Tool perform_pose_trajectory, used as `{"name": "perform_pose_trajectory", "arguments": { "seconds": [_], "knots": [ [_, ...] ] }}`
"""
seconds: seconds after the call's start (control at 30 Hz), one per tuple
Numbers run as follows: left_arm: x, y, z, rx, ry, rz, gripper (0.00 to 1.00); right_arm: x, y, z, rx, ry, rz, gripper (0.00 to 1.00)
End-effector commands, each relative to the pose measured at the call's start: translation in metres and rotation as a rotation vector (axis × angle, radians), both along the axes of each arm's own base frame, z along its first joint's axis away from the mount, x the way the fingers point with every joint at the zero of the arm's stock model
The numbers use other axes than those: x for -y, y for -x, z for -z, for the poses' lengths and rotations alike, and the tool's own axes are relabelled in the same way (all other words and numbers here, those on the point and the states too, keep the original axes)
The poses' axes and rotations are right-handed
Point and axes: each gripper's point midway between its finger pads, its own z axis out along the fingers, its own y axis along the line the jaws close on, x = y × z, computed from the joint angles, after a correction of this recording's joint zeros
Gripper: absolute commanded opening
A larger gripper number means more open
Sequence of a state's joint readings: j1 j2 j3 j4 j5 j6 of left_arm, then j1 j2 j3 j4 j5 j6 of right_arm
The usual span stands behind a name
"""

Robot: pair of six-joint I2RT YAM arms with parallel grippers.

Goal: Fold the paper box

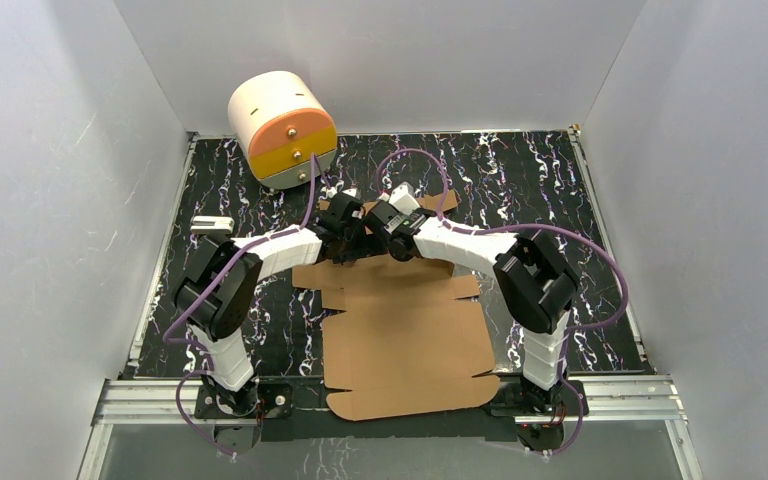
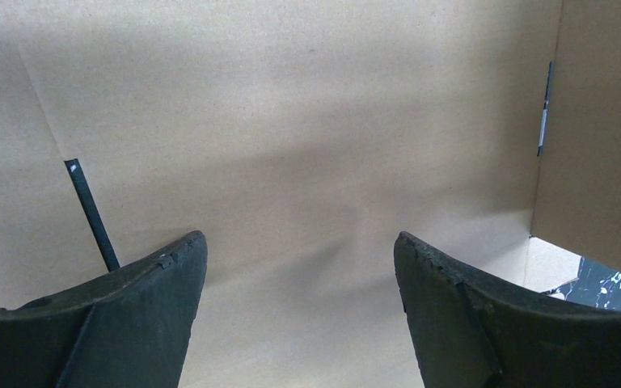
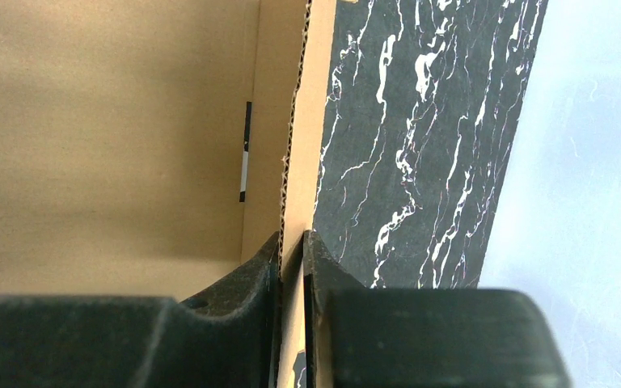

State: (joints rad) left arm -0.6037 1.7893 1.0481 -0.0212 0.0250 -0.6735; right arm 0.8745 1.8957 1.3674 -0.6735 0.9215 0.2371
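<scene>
The paper box [image 1: 405, 340] is a brown die-cut cardboard sheet, flat from the near table edge to the middle. Its far part is raised under both grippers. My left gripper [image 1: 348, 232] is open over the cardboard; in the left wrist view the paper box [image 2: 291, 121] fills the frame between the spread fingers [image 2: 154, 299], with a slit on the left and a standing flap on the right. My right gripper [image 1: 392, 222] is shut on the edge of a standing flap of the paper box [image 3: 301, 145], whose corrugated edge runs up between the fingertips [image 3: 291, 242].
A cream cylindrical cabinet [image 1: 280, 125] with orange and yellow drawers stands at the far left of the black marbled table [image 1: 520, 180]. A small white object [image 1: 210, 224] lies at the left edge. White walls enclose the table on three sides.
</scene>
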Motion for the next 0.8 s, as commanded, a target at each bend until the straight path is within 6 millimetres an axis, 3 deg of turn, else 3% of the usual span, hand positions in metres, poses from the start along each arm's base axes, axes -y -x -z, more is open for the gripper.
{"name": "perform_pose_trajectory", "arguments": {
  "seconds": [0.0, 0.13, 0.33, 0.57, 0.77],
  "knots": [
    [-0.007, 0.013, 0.019, -0.044, -0.016, -0.015, 0.83, -0.02, -0.002, -0.004, 0.012, -0.087, -0.001, 0.22],
    [-0.006, 0.011, 0.013, -0.032, -0.009, -0.015, 0.83, -0.023, -0.003, -0.012, 0.03, -0.125, -0.017, 0.28],
    [-0.008, 0.009, -0.008, 0.006, -0.003, -0.009, 0.83, -0.003, -0.004, -0.019, 0.057, -0.151, 0.018, 0.37],
    [-0.014, 0.001, -0.041, 0.08, -0.019, -0.021, 0.84, 0.009, 0.005, -0.03, 0.064, -0.309, 0.031, 0.6],
    [-0.017, 0.014, -0.054, 0.08, 0.009, -0.016, 0.85, 0.025, 0.019, -0.034, 0.064, -0.433, 0.032, 0.81]
  ]
}}
